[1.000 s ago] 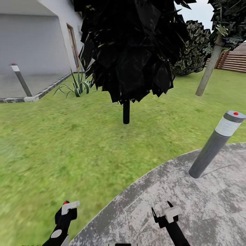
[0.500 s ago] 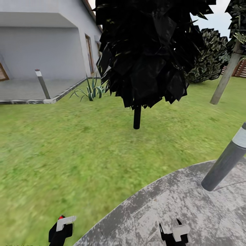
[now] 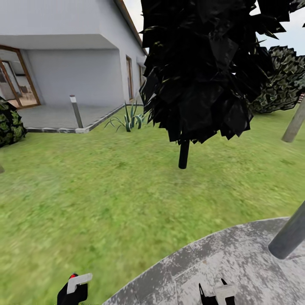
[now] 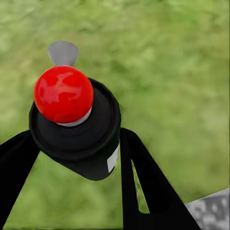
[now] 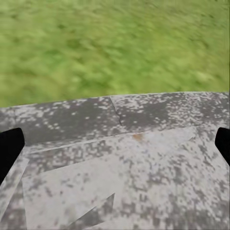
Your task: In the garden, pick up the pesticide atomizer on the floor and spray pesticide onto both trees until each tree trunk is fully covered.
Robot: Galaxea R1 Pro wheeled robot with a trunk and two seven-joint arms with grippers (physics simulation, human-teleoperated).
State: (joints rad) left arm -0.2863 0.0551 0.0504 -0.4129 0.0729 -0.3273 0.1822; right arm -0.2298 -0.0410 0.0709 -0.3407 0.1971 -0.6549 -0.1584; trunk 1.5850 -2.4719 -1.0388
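The pesticide atomizer (image 4: 74,127) sits clamped between the left gripper's (image 4: 72,143) two dark fingers, red top up, over grass. From the head camera, that gripper (image 3: 73,290) hangs above the lawn (image 3: 97,190). The right gripper (image 5: 115,143), spread wide and empty, hangs over the grey paving (image 5: 124,167).

The left gripper (image 3: 73,288) is matte black with a pale grey rectangular plate near its tip. The right gripper (image 3: 217,293) is also black, with pointed fingers (image 3: 201,292) and a light grey block between them.
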